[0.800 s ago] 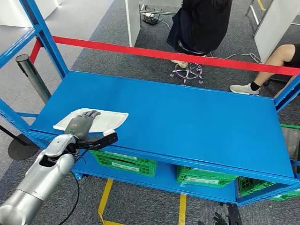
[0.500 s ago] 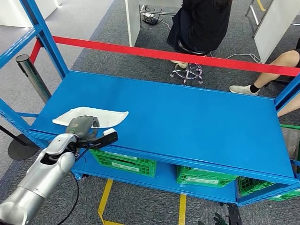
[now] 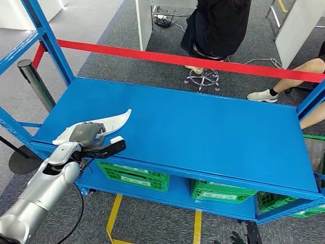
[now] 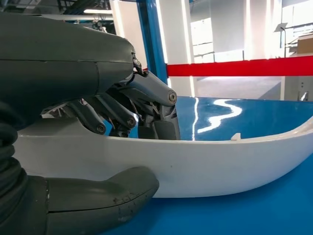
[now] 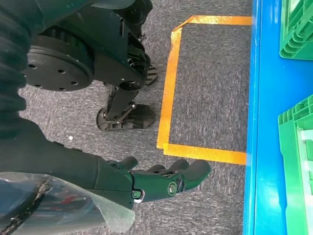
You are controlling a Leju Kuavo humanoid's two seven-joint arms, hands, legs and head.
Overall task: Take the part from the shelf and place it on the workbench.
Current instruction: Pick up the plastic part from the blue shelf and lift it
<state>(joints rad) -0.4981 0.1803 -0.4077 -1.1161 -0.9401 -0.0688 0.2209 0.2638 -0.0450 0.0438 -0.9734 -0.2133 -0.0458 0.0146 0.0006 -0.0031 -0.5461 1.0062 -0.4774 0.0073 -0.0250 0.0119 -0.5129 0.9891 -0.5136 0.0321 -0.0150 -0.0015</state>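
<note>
Part (image 3: 100, 124), long, white and curved, is gripped at the lower left of the head view, one end tilted up off the blue shelf (image 3: 199, 127), apparently for lifting away. It is clamped by the left hand (image 3: 85, 134), fingers above, thumb below. The right hand (image 5: 162, 182) hangs down at the robot's side, fingers loosely extended, nothing held.

Workshop floor: blue steel shelf (image 3: 184, 127), green crates (image 3: 134, 175), red barrier tape (image 3: 172, 57).
</note>
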